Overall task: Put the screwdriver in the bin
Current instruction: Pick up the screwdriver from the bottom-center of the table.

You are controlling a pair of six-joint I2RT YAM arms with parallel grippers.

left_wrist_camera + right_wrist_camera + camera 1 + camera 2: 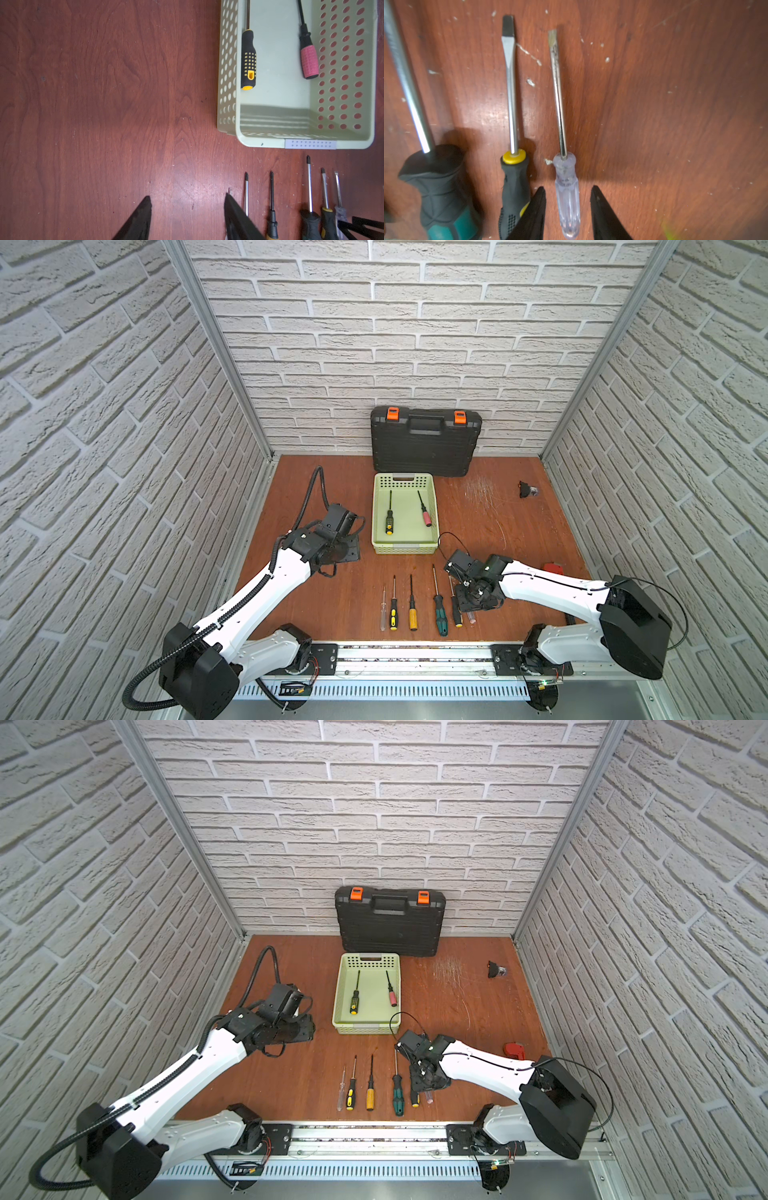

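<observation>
- The right gripper (568, 187) was narrowly parted, jaws either side of the clear-handled screwdriver (567, 199) on the table (675, 104), a gap showing on each side
- The bin (405, 548) sat beyond that gripper, apart from it
- The left gripper (188, 196) hung with jaws apart, bin to its right

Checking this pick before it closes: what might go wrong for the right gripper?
The right gripper straddles the clear-handled screwdriver, but one finger sits close beside the black-and-yellow screwdriver; closing may nudge or snag it. The smooth clear handle might also roll or slip on lifting.
</observation>
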